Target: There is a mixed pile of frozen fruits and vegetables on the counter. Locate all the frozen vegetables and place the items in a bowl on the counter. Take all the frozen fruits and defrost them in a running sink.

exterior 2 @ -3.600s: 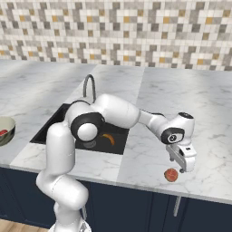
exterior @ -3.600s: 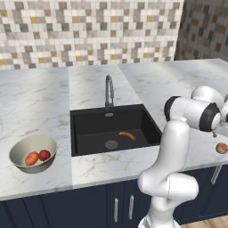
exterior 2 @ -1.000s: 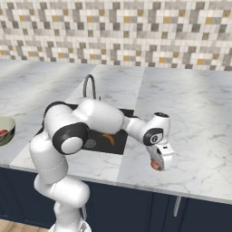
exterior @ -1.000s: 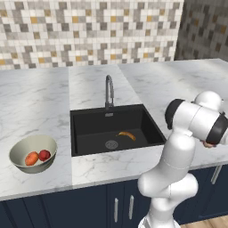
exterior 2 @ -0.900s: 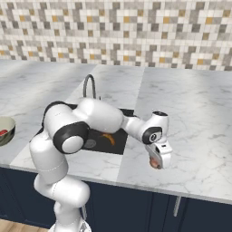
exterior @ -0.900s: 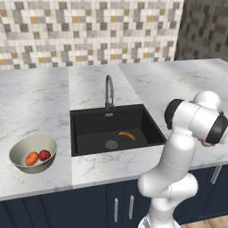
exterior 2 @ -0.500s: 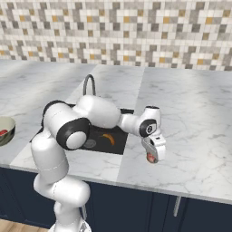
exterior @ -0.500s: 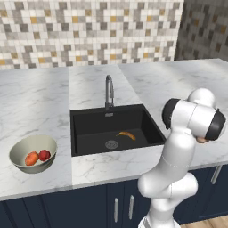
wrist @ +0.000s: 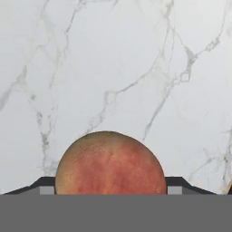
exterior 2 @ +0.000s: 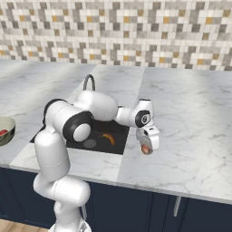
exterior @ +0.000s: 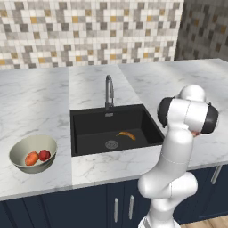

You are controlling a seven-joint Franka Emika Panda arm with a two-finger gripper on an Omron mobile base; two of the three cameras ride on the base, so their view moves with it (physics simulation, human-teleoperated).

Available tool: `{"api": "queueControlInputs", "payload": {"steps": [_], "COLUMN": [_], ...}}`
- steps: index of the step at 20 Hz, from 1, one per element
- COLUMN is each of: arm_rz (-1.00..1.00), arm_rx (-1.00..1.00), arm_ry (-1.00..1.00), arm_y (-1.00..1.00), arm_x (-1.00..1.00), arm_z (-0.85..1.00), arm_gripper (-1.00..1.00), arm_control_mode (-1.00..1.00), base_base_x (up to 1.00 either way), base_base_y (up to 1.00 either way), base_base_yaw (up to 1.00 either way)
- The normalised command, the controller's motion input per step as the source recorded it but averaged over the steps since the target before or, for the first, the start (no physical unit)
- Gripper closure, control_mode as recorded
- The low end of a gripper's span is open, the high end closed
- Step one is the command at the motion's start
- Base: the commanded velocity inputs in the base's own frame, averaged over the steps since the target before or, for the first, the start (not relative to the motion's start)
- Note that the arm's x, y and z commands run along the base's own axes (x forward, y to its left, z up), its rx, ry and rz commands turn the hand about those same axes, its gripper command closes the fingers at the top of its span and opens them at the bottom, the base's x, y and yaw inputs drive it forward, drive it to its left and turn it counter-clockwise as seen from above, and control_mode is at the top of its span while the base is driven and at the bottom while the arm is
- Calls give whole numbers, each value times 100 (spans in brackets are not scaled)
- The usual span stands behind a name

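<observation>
1. The bowl (exterior: pixel 18 151), near the counter's (exterior: pixel 40 95) left front edge, holds the red ball (exterior: pixel 44 155) and orange stub (exterior: pixel 31 158).
2. The banana (exterior: pixel 127 135) lies in the sink (exterior: pixel 89 129).
3. The gripper (exterior 2: pixel 147 148), clamped on the reddish-peach ball (exterior 2: pixel 145 149), has swung from the counter's right front edge toward the sink's right rim; this last fruit still needs dropping in.
</observation>
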Motion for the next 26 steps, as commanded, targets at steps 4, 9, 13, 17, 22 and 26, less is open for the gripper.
{"api": "queueControlInputs", "payload": {"steps": [4, 9, 13, 17, 22, 26], "arm_rz": [6, 8, 12, 13, 9, 7], "arm_rx": [1, 2, 1, 0, -1, -1], "arm_ry": [-1, -1, 0, 2, 0, 0], "arm_y": [32, 29, 28, 33, 39, 42], "arm_x": [36, 32, 22, 18, 22, 27], "arm_z": [4, 11, 2, -6, -7, -2], "arm_gripper": [100, 100, 100, 100, 100, 100], "arm_control_mode": [-100, -100, -100, -100, -100, -100], "base_base_x": [0, 0, 0, 0, 0, 0], "base_base_y": [0, 0, 0, 0, 0, 0], "base_base_yaw": [0, 0, 0, 0, 0, 0]}}
